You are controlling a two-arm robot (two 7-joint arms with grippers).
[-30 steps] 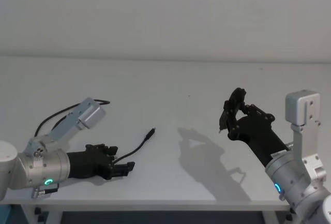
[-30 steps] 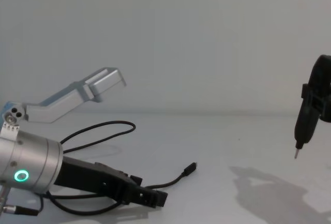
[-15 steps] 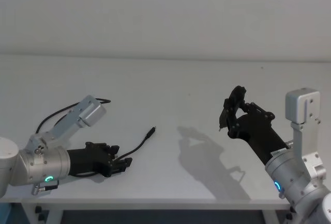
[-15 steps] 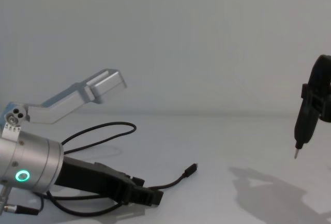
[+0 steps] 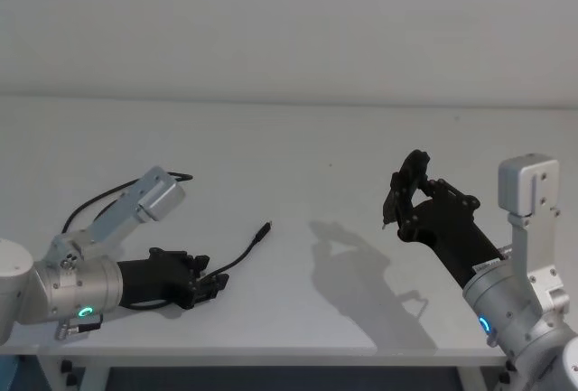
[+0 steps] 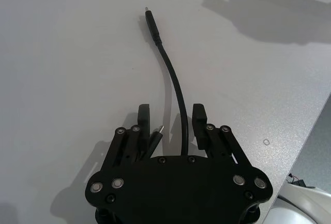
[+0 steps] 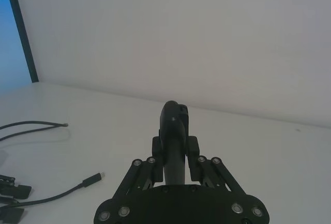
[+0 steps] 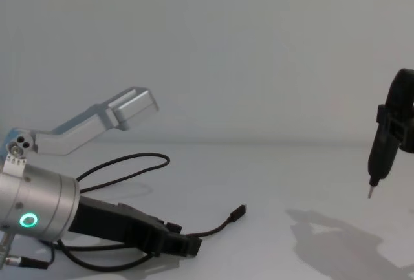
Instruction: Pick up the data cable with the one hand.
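The data cable (image 5: 242, 256) lies on the white table, its thin black line looping back behind my left arm and one plug end (image 5: 264, 229) pointing toward the middle. My left gripper (image 5: 212, 284), the hand with the green ring on its silver wrist, lies low on the table. It is open, and its fingers (image 6: 144, 116) straddle the cable (image 6: 175, 81), with the second plug (image 6: 158, 132) beside one finger. From the chest, the gripper (image 8: 189, 246) sits over the cable (image 8: 213, 228). My right gripper (image 5: 408, 194) hovers at the right, shut on a black pen-like tool (image 7: 175, 125).
The table's front edge (image 5: 271, 351) runs close behind my left gripper. The cable's far loop (image 8: 139, 158) lies on the left side under the silver camera bracket (image 8: 110, 115). The tool's metal tip (image 8: 370, 193) hangs above the table at the right.
My left gripper has closed partway around the cable, staying low on the table. The right arm has not moved.
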